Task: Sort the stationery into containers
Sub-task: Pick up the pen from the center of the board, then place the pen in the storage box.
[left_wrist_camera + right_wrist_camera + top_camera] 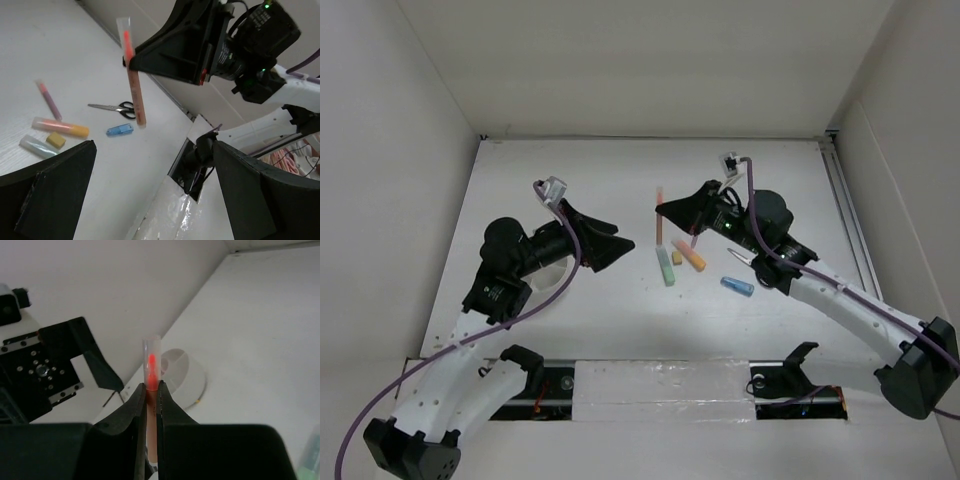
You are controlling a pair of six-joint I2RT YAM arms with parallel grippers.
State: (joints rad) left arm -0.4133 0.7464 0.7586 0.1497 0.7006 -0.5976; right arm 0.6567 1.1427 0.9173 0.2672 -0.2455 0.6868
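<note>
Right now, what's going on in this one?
The right pincer is shut on a red pen, holding it roughly upright above the table. The left pincer is open and holds nothing. The white tub sits under the left arm. A second pen, green marker, orange marker, blue marker, yellow block and scissors lie loose on the table, unsorted.
</note>
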